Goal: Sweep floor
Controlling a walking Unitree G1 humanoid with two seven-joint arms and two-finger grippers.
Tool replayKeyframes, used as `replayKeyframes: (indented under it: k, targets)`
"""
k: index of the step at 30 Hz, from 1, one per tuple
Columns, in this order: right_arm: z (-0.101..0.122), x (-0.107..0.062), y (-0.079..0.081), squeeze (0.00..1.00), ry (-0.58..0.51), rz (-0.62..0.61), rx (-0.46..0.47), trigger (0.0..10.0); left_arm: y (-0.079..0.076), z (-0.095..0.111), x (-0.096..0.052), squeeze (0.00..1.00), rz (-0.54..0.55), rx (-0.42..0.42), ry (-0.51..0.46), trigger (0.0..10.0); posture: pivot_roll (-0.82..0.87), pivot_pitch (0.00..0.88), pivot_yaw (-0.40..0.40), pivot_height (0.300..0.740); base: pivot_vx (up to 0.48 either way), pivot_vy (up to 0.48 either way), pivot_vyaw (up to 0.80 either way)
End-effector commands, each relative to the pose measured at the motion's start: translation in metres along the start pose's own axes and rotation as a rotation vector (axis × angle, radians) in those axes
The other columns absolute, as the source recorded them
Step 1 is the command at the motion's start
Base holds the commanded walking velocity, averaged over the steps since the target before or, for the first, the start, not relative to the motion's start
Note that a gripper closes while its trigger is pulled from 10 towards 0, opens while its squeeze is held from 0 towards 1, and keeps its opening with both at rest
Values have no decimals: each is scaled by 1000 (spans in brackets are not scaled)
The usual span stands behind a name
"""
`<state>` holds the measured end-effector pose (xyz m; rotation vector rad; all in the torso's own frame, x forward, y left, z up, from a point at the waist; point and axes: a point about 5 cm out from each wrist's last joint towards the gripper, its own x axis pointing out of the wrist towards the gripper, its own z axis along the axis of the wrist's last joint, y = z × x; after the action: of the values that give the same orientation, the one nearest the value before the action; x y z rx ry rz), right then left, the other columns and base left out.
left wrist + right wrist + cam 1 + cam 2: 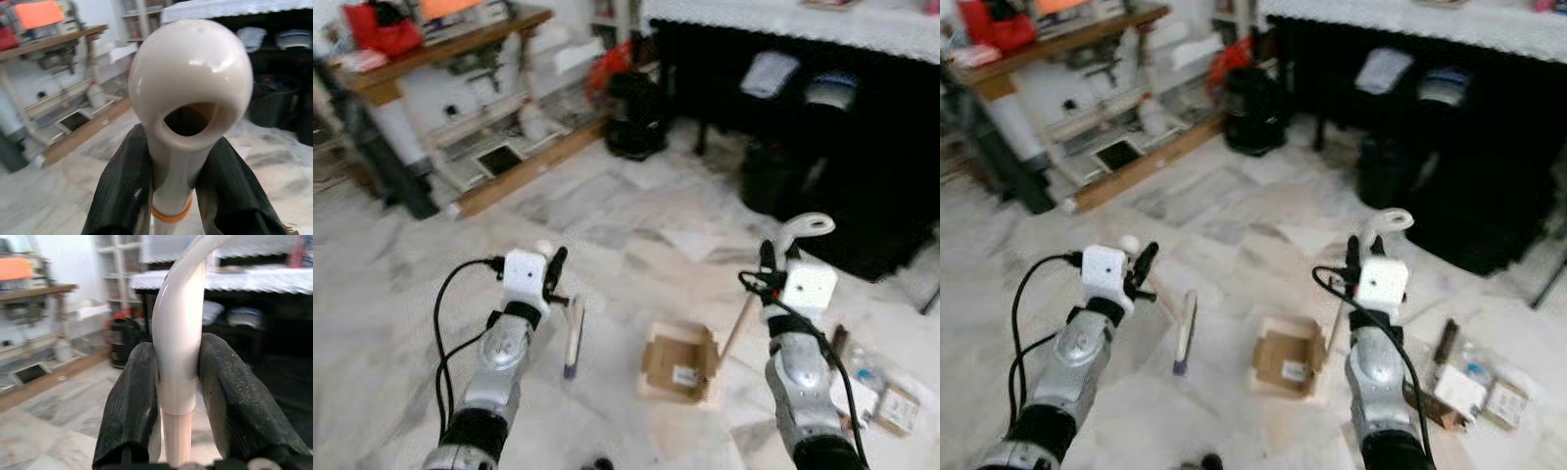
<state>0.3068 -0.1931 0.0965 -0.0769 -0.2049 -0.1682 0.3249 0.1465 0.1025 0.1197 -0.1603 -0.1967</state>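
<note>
My left gripper is shut on a cream plastic handle with a round, holed end and an orange band below it. In the left eye view this left gripper is held high at the left, and a cream stick with a purple tip slants down to the floor beneath it. My right gripper is shut on a white curved handle that tops a pale pink pole. That pole runs down to the floor beside an open cardboard box. The right gripper is up at the right.
Marble floor all around. Loose litter and small packets lie at the right. A black table with a white lace cloth stands ahead, with black bags beneath it. A black bin and a wooden shelf unit stand behind.
</note>
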Motion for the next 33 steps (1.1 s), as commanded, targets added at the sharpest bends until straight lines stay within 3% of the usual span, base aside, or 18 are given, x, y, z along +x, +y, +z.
replayKeyframes:
  k: [1,33]
  targets:
    - [16,7,5,0,-75,9,13,10000,9,8,0,0,24,18,-53,10000,-31,0,70,740,0,0,800]
    - [17,8,5,0,-68,9,25,10000,14,5,-5,0,48,45,-35,10000,-14,40,71,740,0,0,800]
